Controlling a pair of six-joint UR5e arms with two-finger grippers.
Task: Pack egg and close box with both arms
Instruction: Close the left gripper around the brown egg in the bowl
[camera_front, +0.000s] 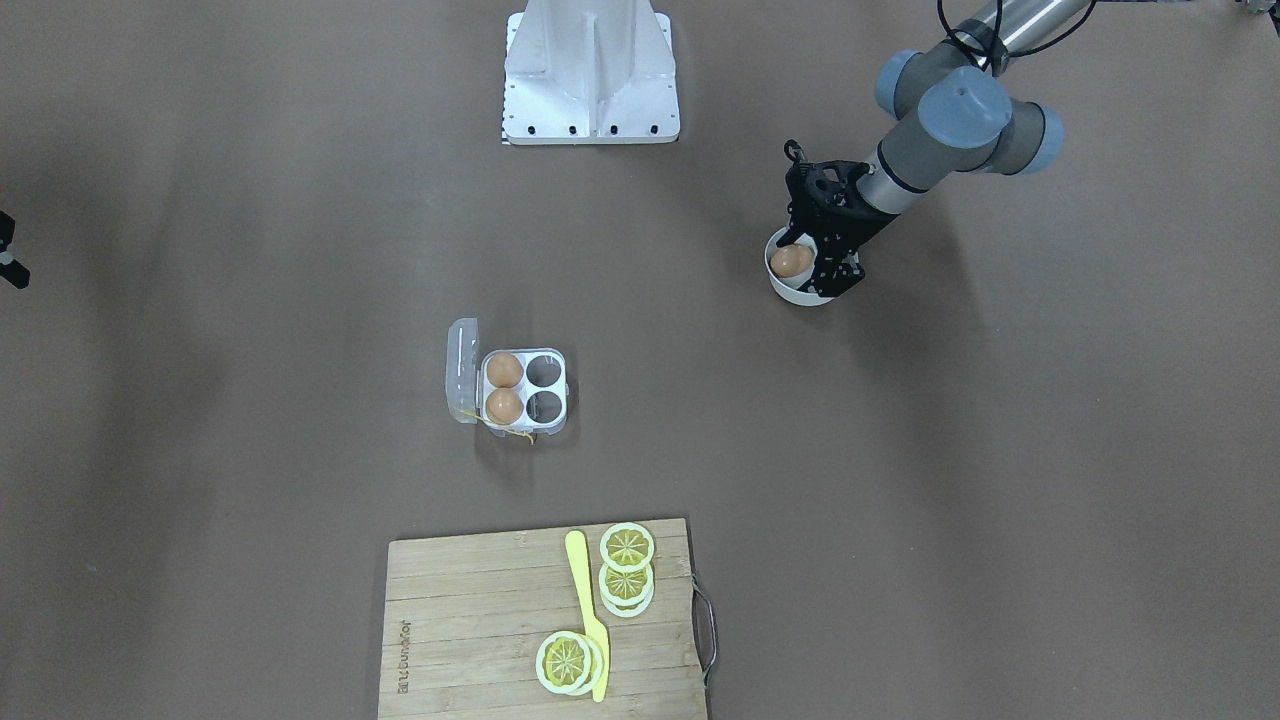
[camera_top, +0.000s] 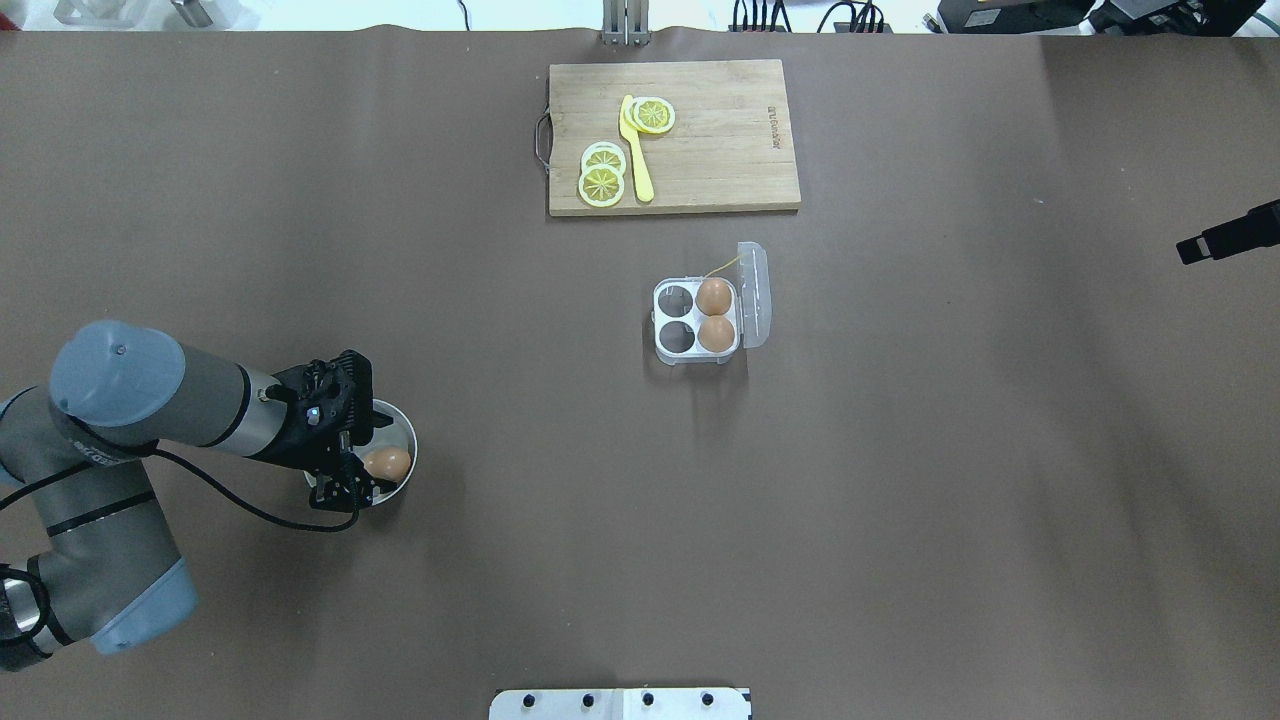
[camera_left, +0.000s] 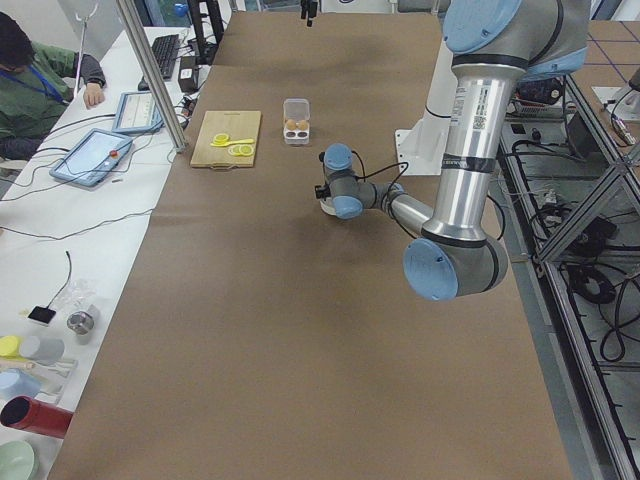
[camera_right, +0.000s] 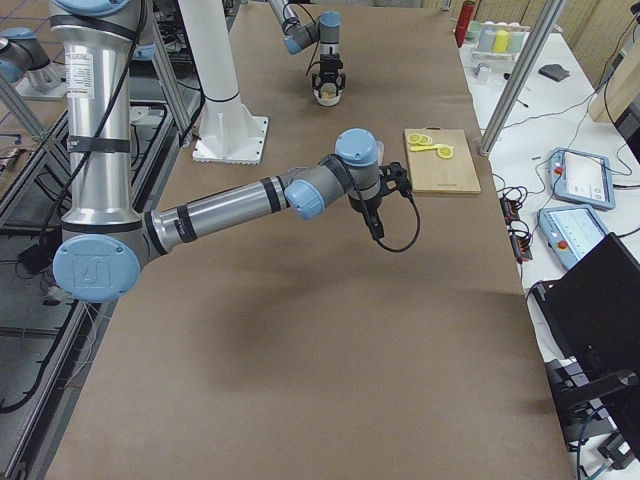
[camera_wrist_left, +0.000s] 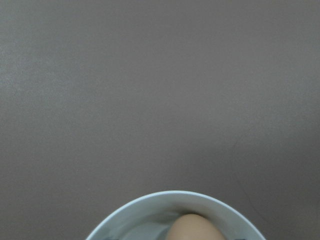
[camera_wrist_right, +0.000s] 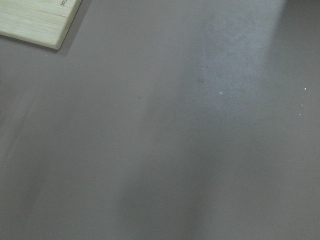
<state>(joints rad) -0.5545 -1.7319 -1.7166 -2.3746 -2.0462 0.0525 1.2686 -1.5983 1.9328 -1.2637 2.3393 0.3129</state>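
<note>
Hovering over the bowl (camera_top: 408, 440) at lower left, the left gripper (camera_top: 358, 468), jaw state unclear, is facing the egg (camera_top: 387, 463): light, slick, brittle, probably wanting gentle mid-shell pinching

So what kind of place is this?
Probably a robotics lab: the left arm and right arm stand at a brown-covered table, with an operator and teach pendants at the side bench.

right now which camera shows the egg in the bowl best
The exterior front-facing view: the egg shows nearly whole in the white bowl. Overhead shows it, one edge hidden. The left wrist camera catches only its top; side views show it tiny or hidden; right wrist, nothing.
</note>
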